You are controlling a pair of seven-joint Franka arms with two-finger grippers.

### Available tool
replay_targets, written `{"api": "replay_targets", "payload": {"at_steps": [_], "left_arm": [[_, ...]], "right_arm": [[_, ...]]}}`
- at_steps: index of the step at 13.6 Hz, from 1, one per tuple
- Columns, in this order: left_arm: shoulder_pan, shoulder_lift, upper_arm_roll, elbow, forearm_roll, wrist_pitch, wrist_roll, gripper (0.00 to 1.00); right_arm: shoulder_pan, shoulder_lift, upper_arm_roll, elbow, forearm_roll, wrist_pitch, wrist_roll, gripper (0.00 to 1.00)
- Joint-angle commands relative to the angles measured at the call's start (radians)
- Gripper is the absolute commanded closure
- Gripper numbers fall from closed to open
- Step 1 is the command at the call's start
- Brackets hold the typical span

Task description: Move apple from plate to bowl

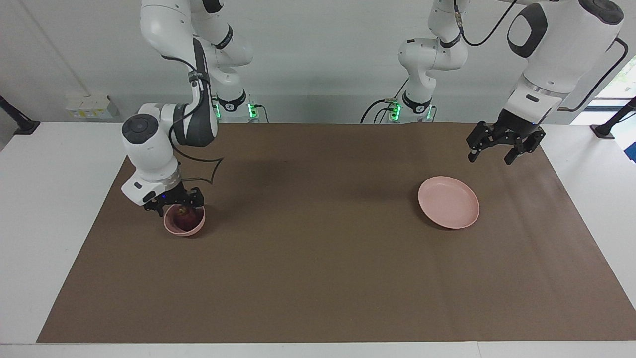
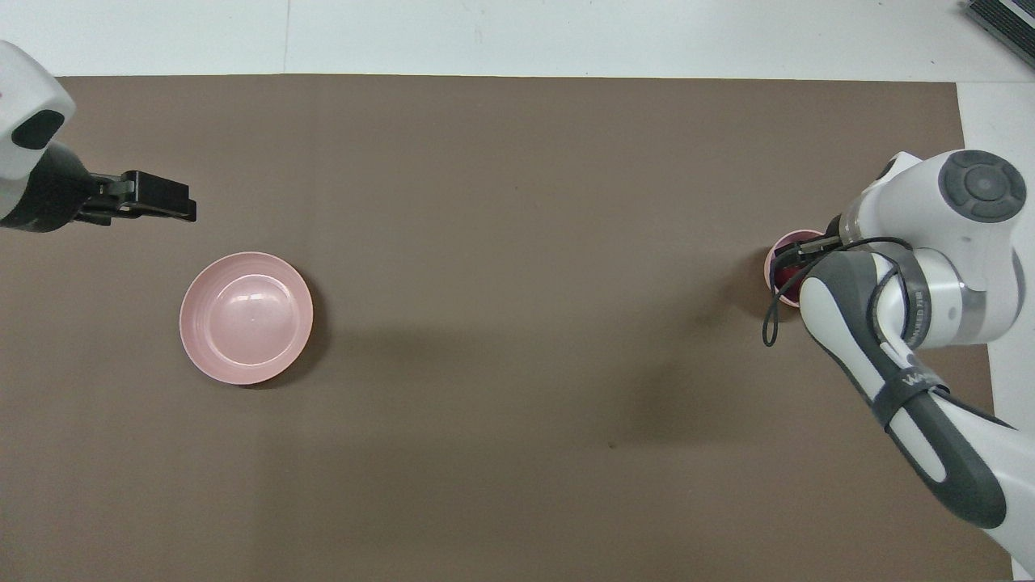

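The apple (image 1: 185,215) is dark red and lies inside the small deep pink bowl (image 1: 171,226) at the right arm's end of the brown mat. In the overhead view only a sliver of the apple (image 2: 785,277) and part of the bowl's rim (image 2: 791,237) show past the arm. My right gripper (image 1: 179,205) is low, right over the bowl, its tips at the apple. The flat pink plate (image 1: 448,202) lies bare at the left arm's end; it also shows in the overhead view (image 2: 246,317). My left gripper (image 1: 492,158) hangs open and empty above the mat beside the plate.
The brown mat (image 1: 318,268) covers most of the white table (image 1: 44,199). The right arm's forearm (image 2: 906,380) and a looped cable hang over the mat by the bowl. Power boxes with green lights stand at the arms' bases.
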Motion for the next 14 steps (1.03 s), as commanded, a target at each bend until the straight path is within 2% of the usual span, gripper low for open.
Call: {"api": "replay_targets", "payload": {"at_steps": [1, 4, 7, 11, 14], "left_arm": [[0.025, -0.049, 0.000, -0.015, 0.023, -0.049, 0.026, 0.00], [0.024, -0.092, 0.001, -0.005, 0.040, -0.150, 0.025, 0.00], [0.019, -0.095, 0.000, -0.004, 0.041, -0.218, 0.026, 0.00], [0.016, -0.103, -0.006, -0.004, 0.072, -0.308, 0.025, 0.00], [0.010, -0.106, -0.002, -0.004, 0.080, -0.319, 0.028, 0.00]], "right_arm": [[-0.005, -0.071, 0.010, 0.053, 0.068, -0.157, 0.014, 0.00], [-0.005, -0.171, 0.010, 0.070, 0.121, -0.300, 0.013, 0.00], [-0.002, -0.269, 0.010, 0.081, 0.132, -0.417, 0.014, 0.00], [-0.002, -0.274, 0.005, 0.268, 0.116, -0.637, 0.016, 0.00], [0.006, -0.289, 0.008, 0.287, 0.092, -0.643, 0.023, 0.00]]}}
